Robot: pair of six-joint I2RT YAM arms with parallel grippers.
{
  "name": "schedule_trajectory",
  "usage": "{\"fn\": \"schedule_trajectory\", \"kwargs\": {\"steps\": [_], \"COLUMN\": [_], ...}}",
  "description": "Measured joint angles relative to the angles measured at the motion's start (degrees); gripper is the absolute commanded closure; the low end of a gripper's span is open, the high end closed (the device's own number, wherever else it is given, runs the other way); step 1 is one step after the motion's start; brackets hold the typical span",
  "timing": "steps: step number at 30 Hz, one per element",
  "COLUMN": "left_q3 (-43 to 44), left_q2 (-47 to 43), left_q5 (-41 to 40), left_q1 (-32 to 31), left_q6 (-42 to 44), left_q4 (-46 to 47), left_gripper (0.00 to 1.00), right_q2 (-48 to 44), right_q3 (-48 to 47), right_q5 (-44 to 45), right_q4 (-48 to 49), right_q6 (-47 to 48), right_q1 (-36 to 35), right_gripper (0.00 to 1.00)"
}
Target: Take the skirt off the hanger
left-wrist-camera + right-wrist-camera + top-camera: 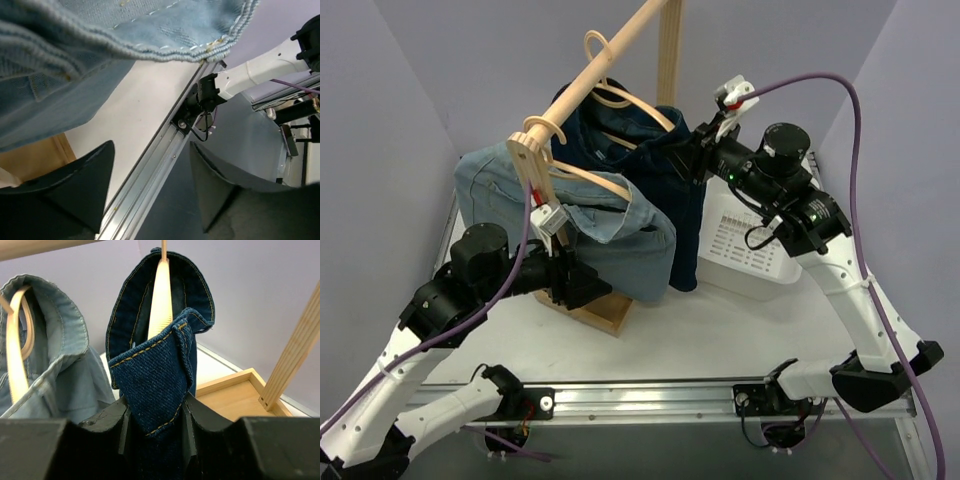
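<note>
Two denim garments are hanging on wooden hangers from the slanted wooden rail (610, 62) of a rack standing on the white table (720, 330). Nearer the left arm, the light blue skirt (620, 235) is draping over its hanger (582, 172), with the hem falling toward the rack's wooden base (605, 312). Behind it, toward the right arm, the dark blue skirt (670, 180) is sitting on a second hanger (630, 100), its lower part hanging down just beside a white basket (750, 250) on the table. The right gripper (156, 427) is reaching in at the dark skirt's upper edge; in the right wrist view its jaws are pinching a folded flap of the dark denim waistband (155, 375) between them, orange stitching showing on the fold, and the pale hanger arm (161, 295) is rising inside the waistband just behind the fold. The light skirt (60, 375) is showing to the left in that view, on its own hanger. The left gripper (150, 190) is sitting low, under the light skirt's hem near the rack base; in the left wrist view its jaws are standing apart with nothing between them, the light denim edge (150, 45) hanging above the fingers (85, 185) without touching them, and the table's metal edge rail (160, 160) running across below.
</note>
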State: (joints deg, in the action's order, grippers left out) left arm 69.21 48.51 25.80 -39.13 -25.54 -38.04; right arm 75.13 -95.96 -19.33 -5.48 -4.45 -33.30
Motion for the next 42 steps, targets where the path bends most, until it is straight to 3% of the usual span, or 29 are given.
{"fn": "schedule_trajectory", "kwargs": {"steps": [10, 14, 21, 25, 33, 42], "left_q3": [0.9, 1.4, -0.2, -0.2, 1.4, 5.4], "left_q2": [-8.3, -10.8, -8.8, -7.0, -4.1, 0.5], "left_q5": [-25.7, -32.4, -36.0, -39.0, -45.4, -55.1], "left_q1": [-2.4, -2.3, -2.4, -2.4, -3.0, -3.0], "left_q6": [-1.3, -1.6, -3.2, -4.0, -3.7, 1.0], "left_q4": [-4.9, -4.1, 1.7, 2.5, 1.4, -0.1], "left_gripper": [0.25, 0.28, 0.31, 0.5, 0.51, 0.51], "right_q2": [3.7, 5.1, 6.4, 6.4, 6.5, 11.5], "right_q3": [-3.9, -5.4, -7.3, -7.8, -8.6, -15.7], "right_q5": [0.5, 0.2, -1.0, -1.2, -1.1, -1.3], "right_q4": [-0.9, -0.8, -1.3, -2.1, -3.2, -6.8], "right_q6": [-0.2, -1.1, -2.6, -3.0, -2.9, -2.1], "right_q1": [0.4, 0.4, 0.4, 0.4, 0.4, 0.4], "right_gripper": [1.0, 1.0, 1.0, 1.0, 1.0, 1.0]}}
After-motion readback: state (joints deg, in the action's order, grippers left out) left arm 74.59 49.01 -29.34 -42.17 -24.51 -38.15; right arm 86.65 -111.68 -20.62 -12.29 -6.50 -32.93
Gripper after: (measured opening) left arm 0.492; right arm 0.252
